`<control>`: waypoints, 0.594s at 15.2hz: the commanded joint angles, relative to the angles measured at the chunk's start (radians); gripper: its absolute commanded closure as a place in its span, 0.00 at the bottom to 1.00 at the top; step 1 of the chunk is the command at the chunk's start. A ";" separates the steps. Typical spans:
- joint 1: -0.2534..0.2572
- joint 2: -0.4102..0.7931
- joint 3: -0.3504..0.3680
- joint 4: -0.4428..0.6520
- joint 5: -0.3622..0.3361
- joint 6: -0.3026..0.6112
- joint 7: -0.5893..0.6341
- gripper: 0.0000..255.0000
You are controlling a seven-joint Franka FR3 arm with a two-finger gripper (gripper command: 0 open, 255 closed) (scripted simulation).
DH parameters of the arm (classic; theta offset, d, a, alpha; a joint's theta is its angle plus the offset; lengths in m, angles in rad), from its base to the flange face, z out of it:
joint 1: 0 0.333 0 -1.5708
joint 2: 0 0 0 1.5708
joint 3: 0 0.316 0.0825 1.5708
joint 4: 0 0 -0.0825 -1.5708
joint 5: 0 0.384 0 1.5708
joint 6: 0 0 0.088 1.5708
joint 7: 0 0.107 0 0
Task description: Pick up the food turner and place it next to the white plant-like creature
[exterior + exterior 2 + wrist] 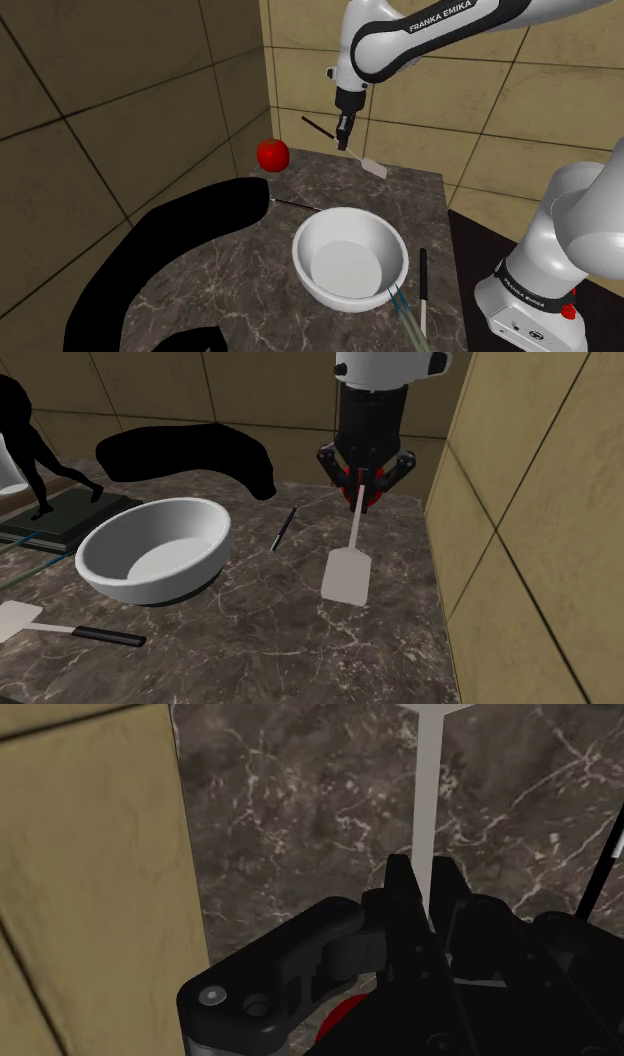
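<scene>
Shoulder view: FRANKA EMIKA arm (440,30), jaws gripping turner (374,167).

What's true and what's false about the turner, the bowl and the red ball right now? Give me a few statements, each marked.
1. The tool is shut on the food turner, holding it by its handle with the blade hanging down. True.
2. The white bowl holds the red ball. False: the bowl is empty, and the red ball sits by the wall, outside it.
3. A second turner with a black handle lies on the counter near the bowl. True.
4. The thin black stick lies inside the bowl. False: the stick lies on the counter between the bowl and the held turner.
</scene>
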 commanded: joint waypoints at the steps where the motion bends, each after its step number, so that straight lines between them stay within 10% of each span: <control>1: 0.000 -0.009 0.000 0.018 -0.001 -0.027 0.001 1.00; 9: 0.000 -0.033 0.002 0.102 -0.003 -0.135 0.005 1.00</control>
